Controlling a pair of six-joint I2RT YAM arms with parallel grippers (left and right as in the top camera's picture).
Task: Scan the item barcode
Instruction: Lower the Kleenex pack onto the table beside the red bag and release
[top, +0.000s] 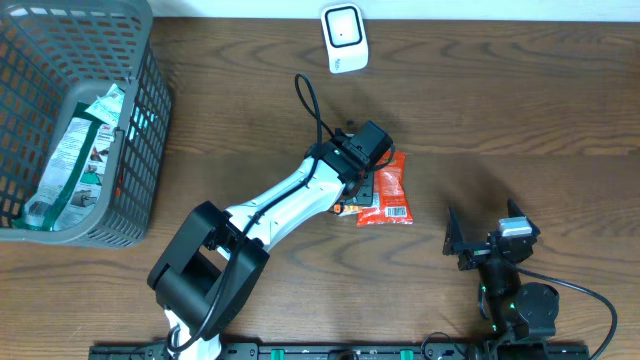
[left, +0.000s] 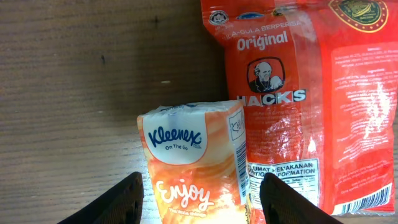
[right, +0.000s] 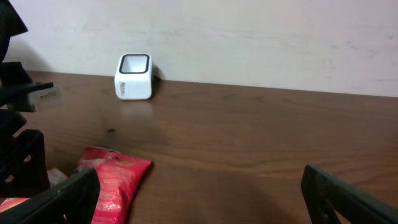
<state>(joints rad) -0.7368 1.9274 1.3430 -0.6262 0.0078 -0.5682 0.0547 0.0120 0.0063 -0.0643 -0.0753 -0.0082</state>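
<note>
A small orange Kleenex tissue pack (left: 193, 162) lies on the wooden table, its side barcode facing right. Beside it on the right lies a red Hacks candy bag (left: 311, 93), also seen in the overhead view (top: 393, 195) and the right wrist view (right: 118, 177). My left gripper (left: 203, 183) hangs over the tissue pack with one finger on each side. A gap shows at both fingers, so it is open. In the overhead view the left gripper (top: 360, 180) hides most of the pack. The white scanner (top: 344, 38) stands at the table's far edge. My right gripper (top: 482, 225) stands open near the front right, holding nothing.
A grey mesh basket (top: 140, 110) at the far left holds a white-and-green package (top: 80, 150). In the right wrist view the scanner (right: 134, 76) sits against the pale wall at the back. A black cable (top: 310, 100) loops above the left arm.
</note>
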